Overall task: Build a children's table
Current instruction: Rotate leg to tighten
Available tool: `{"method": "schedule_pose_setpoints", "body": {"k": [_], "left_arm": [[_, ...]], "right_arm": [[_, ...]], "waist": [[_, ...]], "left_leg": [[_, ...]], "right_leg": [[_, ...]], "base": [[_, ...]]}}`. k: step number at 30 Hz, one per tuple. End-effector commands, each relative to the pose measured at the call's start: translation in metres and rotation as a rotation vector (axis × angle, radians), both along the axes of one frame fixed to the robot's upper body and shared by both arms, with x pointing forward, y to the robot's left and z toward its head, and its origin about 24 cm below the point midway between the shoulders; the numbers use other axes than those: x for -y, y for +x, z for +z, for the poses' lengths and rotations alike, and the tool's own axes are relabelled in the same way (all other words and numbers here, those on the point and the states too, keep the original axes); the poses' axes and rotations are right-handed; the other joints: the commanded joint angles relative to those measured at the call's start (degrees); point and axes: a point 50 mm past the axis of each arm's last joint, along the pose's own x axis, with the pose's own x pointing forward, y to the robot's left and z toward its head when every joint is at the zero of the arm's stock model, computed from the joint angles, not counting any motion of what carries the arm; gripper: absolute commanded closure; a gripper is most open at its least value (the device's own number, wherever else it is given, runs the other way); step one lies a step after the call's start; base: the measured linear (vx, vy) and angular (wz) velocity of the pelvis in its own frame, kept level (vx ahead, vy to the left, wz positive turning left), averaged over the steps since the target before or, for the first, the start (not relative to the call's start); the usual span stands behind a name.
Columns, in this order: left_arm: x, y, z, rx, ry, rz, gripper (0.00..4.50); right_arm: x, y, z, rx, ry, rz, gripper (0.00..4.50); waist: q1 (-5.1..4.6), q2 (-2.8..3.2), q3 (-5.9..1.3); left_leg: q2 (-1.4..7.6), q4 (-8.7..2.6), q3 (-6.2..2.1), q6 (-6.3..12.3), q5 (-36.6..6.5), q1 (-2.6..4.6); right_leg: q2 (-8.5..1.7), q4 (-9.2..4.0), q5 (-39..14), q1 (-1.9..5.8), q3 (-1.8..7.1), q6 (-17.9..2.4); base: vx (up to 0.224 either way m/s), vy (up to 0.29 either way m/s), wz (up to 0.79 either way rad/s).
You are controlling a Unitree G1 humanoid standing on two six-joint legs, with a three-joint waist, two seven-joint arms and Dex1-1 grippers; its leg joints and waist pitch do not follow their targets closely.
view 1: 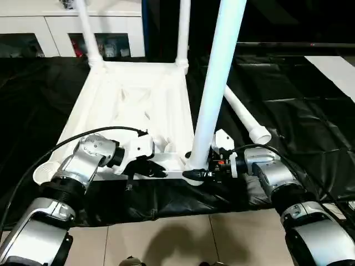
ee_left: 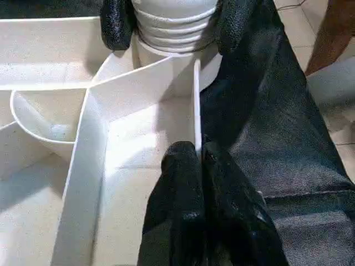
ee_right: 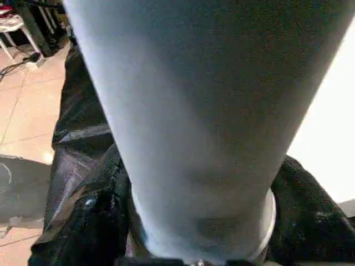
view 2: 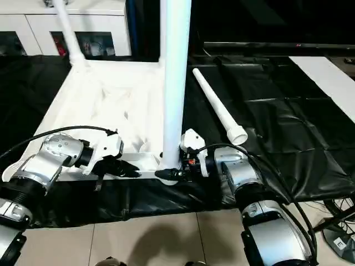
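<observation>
Nearest the head camera are the robot's two silver forearms, reaching forward over the tiled floor (view 1: 183, 233) to the near edge of the upturned white table top (view 1: 133, 105), which lies underside-up on a black sheet (view 1: 288, 105). On the left, the left gripper (ee_left: 195, 158) is pinched shut on the thin raised rim (ee_left: 196, 100) of the top, just beside the near right corner socket (ee_left: 166, 61), so it seems to be steadying the top. At that near right corner stands a long white leg (view 1: 219, 83), upright, its ribbed foot seated in the socket; the right gripper (view 1: 195, 174) sits at the base of this leg with a black finger on either side of it, holding the leg loosely or about to let go, which the views do not settle. Two more legs (view 1: 89, 33) stand in the far corner sockets, in front of a white cabinet (view 1: 33, 27). The near left socket (view 1: 44, 172) is empty. To the right, a fourth leg (view 1: 244, 116) lies flat on the sheet, its long axis running away from the robot and its open end pointing towards the right arm. Judging by this, the right arm is the nearer one to fetch it, yet it belongs at the opposite, left corner.
</observation>
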Motion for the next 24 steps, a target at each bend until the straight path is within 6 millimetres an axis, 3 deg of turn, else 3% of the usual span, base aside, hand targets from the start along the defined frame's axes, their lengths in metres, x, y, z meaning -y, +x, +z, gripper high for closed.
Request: {"method": "schedule_pose_setpoints", "body": {"k": [1, 4, 7, 9, 10, 11, 12, 13, 16, 20, 22, 23, 24], "left_arm": [[0.016, 0.003, 0.005, 0.031, -0.006, -0.058, 4.5], [0.015, 0.006, 0.005, 0.033, -0.029, -0.008, 4.5], [0.015, 0.008, 0.004, 0.044, -0.024, 0.035, 4.5], [0.02, 0.018, 0.007, 0.08, -0.058, 0.19, 4.5], [0.023, 0.02, 0.008, 0.092, -0.07, 0.233, 4.5], [0.025, 0.021, 0.008, 0.098, -0.077, 0.254, 4.5], [0.029, 0.023, 0.008, 0.112, -0.083, 0.292, 4.5], [0.029, 0.023, 0.008, 0.113, -0.083, 0.294, 4.5], [0.042, 0.023, 0.008, 0.112, -0.113, 0.353, 4.5], [0.062, 0.017, 0.005, 0.128, -0.134, 0.359, 4.5], [0.067, 0.015, 0.004, 0.134, -0.134, 0.356, 4.5], [0.068, 0.015, 0.004, 0.134, -0.134, 0.356, 4.5], [0.067, 0.015, 0.004, 0.14, -0.132, 0.353, 4.5]], "right_arm": [[-0.019, -0.007, -0.004, -0.039, -0.014, 0.111, 1.73], [-0.019, -0.005, -0.006, -0.054, 0.01, 0.037, 1.77], [-0.02, -0.003, -0.007, -0.052, 0.014, -0.026, 1.77], [-0.023, 0.011, -0.01, 0.002, 0.009, -0.29, 1.78], [-0.024, 0.015, -0.011, 0.012, 0.009, -0.386, 1.78], [-0.025, 0.017, -0.012, 0.015, 0.009, -0.439, 1.78], [-0.027, 0.021, -0.013, 0.009, 0.013, -0.534, 1.79], [-0.027, 0.021, -0.013, 0.009, 0.013, -0.54, 1.79], [-0.037, 0.022, -0.017, 0.006, 0.008, -0.652, 1.8], [-0.054, 0.022, -0.019, -0.015, 0.026, -0.768, 1.8], [-0.06, 0.021, -0.018, 0.027, 0.024, -0.76, 1.8], [-0.061, 0.021, -0.017, 0.045, 0.018, -0.758, 1.24], [-0.059, 0.022, -0.016, 0.059, 0.023, -0.757, 1.1]], "waist": [[0.01, 0.31, -4.41], [-0.03, 0.27, -4.35], [-0.15, 0.37, -4.12], [-0.58, 0.19, -3.89], [-0.79, 0.49, -3.82], [-1.02, 0.33, -3.77], [-1.75, 0.13, -3.81], [-1.75, 0.13, -3.81], [-2.99, 0.26, -3.76], [-3.49, 0.1, -3.77], [-3.64, 0.31, -3.81], [-3.68, 0.28, -3.79], [-3.61, 0.32, -3.88]], "left_leg": [[1.79, -3.89, -0.04, 1.85, -15.45, 0.38], [1.78, -3.91, -0.03, 1.92, -15.35, 0.27], [1.73, -3.99, -0.12, 1.21, -17.33, 0.52], [1.6, -4.03, -0.29, 0.03, -18.52, 0.82], [1.37, -3.97, -0.54, -0.92, -19.63, 1.17], [1.2, -3.92, -0.6, -0.99, -20.24, 1.12], [1.04, -3.96, -0.98, -1.04, -20.51, 0.55], [1.04, -3.96, -0.98, -1.04, -20.51, 0.55], [0.92, -3.56, -1.11, -0.49, -23.8, 1.02], [0.9, -3.63, -1.1, 0.35, -23.13, 0.64], [0.88, -3.62, -1.09, 0.36, -23.68, 0.76], [0.88, -3.63, -1.05, 0.48, -23.84, 0.76], [0.87, -3.67, -1.0, 0.72, -23.62, 0.67]], "right_leg": [[-3.64, -3.55, -21.73, 3.03, 3.33, -10.82], [-3.6, -3.54, -21.52, 3.07, 3.28, -10.99], [-3.64, -4.03, -25.42, 2.86, 3.14, -9.82], [-3.74, -4.43, -28.71, 2.48, 3.08, -8.65], [-3.94, -4.88, -32.39, 2.33, 2.81, -7.31], [-3.89, -5.27, -34.05, 2.35, 2.57, -6.42], [-3.94, -5.68, -36.15, 2.83, 2.02, -4.47], [-3.94, -5.68, -36.15, 2.83, 2.02, -4.47], [-3.8, -6.26, -36.63, 2.13, 1.68, -4.27], [-3.75, -6.1, -35.83, 2.15, 1.8, -4.57], [-3.65, -6.18, -35.57, 2.02, 1.75, -4.41], [-3.6, -6.19, -35.31, 1.92, 1.8, -4.46], [-3.64, -5.99, -34.19, 1.99, 2.0, -4.84]], "base": [[0.0, 0.0, 0.0], [0.0, 0.0, 0.0], [0.0, 0.0, 0.0], [0.0, 0.0, 0.0], [0.0, 0.0, 0.0], [0.0, 0.0, 0.0], [0.0, 0.0, 0.0], [0.0, 0.0, 0.0], [0.0, 0.0, 0.0], [0.0, 0.0, 0.0], [0.0, 0.0, 0.0], [0.0, 0.0, 0.0], [0.0, 0.0, 0.0]]}}
